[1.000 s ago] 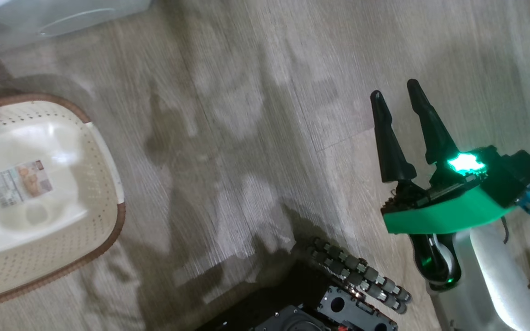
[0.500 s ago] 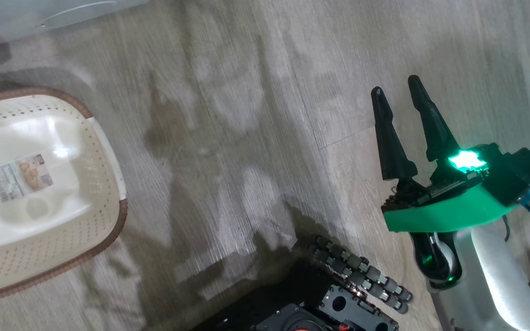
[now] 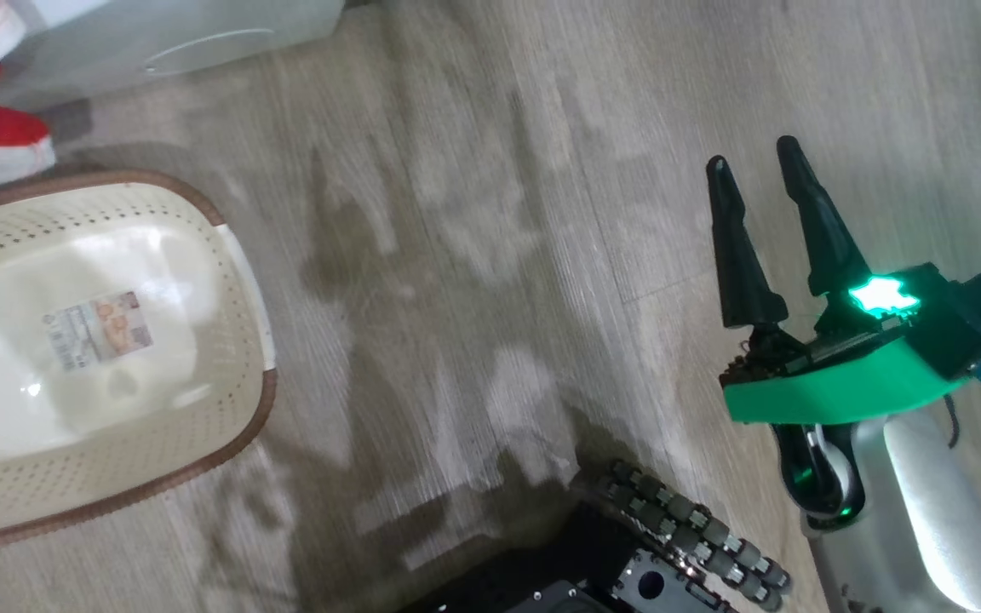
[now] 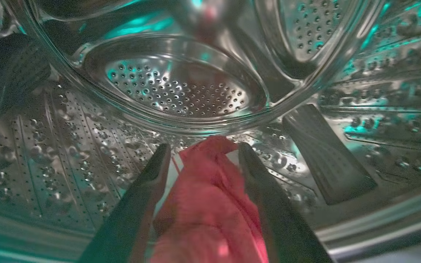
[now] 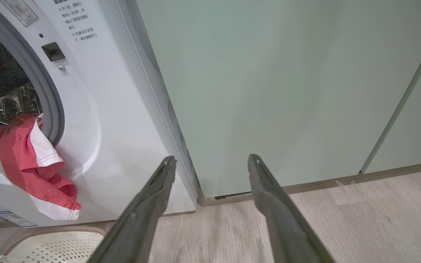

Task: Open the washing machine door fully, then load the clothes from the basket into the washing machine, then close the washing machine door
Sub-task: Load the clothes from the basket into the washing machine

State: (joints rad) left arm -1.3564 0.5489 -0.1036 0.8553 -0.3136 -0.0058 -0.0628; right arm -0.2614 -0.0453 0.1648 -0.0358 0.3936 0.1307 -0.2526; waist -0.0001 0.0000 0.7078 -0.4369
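Presently, the left pincer is seen reaching into a steel drum, its jaws held apart, with a red garment lying between the two fingers; it is not shown to be pinched. The right pincer is likewise held wide apart and empty, poised above the wooden floor and, in its own wrist view, aimed at the foot of a pale green cabinet just beside the washing machine. Further out, red cloth with white trim is draped over the grey gasket and hangs down the white front, half in and half out of the opening; whether it is one piece with the garment at the left pincer cannot be told. The basket is set on the floor near the machine's foot, the paper label on its base lying uncovered. The loading step is therefore judged to be nearly done, with the door's closing not yet begun. The next move is judged to call for the left pincer to be drawn back out without the cloth being dragged along, and for the hanging cloth to be pushed fully past the gasket, lest it be trapped when the door is shut.
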